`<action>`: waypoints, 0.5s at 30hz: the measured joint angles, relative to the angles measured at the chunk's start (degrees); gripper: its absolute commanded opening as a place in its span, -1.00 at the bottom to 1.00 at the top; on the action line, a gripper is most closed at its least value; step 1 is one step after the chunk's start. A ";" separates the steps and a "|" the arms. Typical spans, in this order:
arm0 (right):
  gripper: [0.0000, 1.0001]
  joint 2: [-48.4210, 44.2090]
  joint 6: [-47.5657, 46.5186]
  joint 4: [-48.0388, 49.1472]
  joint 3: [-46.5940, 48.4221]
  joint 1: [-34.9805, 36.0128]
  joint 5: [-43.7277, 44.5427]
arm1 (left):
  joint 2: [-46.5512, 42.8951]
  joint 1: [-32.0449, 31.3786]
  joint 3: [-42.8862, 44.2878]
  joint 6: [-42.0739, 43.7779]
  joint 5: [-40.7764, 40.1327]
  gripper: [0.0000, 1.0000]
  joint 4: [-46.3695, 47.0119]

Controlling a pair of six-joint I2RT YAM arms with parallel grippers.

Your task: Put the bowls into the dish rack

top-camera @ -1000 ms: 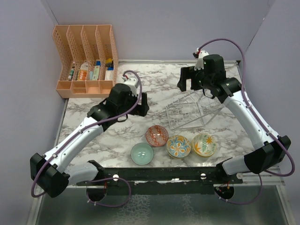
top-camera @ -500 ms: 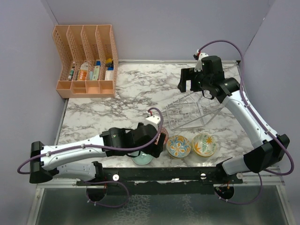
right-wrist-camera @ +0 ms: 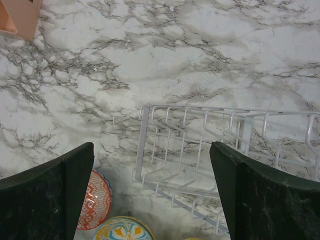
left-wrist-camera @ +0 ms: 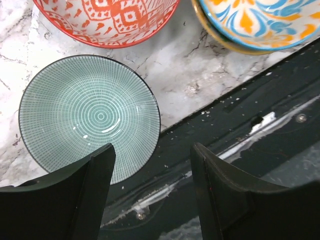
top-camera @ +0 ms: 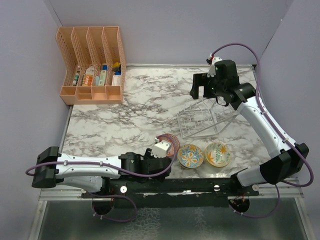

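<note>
Three bowls line the near edge in the top view: red-pink (top-camera: pixel 171 140), blue-orange (top-camera: pixel 190 155) and yellow (top-camera: pixel 218 154). My left gripper (top-camera: pixel 156 159) hangs low over the pale teal bowl and hides it there. In the left wrist view the teal bowl (left-wrist-camera: pixel 90 117) lies just ahead of my open left gripper (left-wrist-camera: pixel 152 185). Its near right rim sits between the fingers, and the left finger (left-wrist-camera: pixel 95 190) overlaps the near rim. The empty wire dish rack (top-camera: pixel 202 120) stands behind the bowls. My right gripper (top-camera: pixel 200 87) hovers open high above the rack (right-wrist-camera: pixel 200 155).
An orange slotted organizer (top-camera: pixel 92 62) with small items stands at the back left. The black frame rail (left-wrist-camera: pixel 240 130) runs right beside the teal bowl at the table's near edge. The red-pink bowl (left-wrist-camera: pixel 107 20) and blue-orange bowl (left-wrist-camera: pixel 260 20) sit close behind it.
My left arm swung from the table's middle down to the near edge over the teal bowl, and its jaws have narrowed. The right arm has stayed still.
</note>
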 measured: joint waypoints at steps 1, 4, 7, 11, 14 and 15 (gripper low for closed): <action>0.99 0.04 0.02 0.00 0.00 0.00 0.00 | -0.04 0.00 -1.14 0.07 -0.11 0.27 0.92; 0.99 0.35 0.00 -0.15 0.02 0.00 -0.02 | -0.72 0.00 -5.62 0.83 -0.20 0.26 4.70; 0.99 1.07 0.02 -0.68 0.02 0.00 0.00 | -1.25 0.00 -8.79 2.08 -0.15 0.25 8.44; 0.99 1.27 0.46 -0.83 0.02 0.00 -0.02 | -0.74 0.00 -10.56 4.81 -0.11 0.25 12.50; 0.99 1.27 0.74 -0.83 0.07 0.00 -0.02 | 1.27 0.33 -10.54 7.23 -0.07 0.03 15.56; 0.99 1.27 0.76 -0.92 0.13 0.00 0.00 | 2.32 0.59 -10.54 8.02 0.04 -0.01 16.41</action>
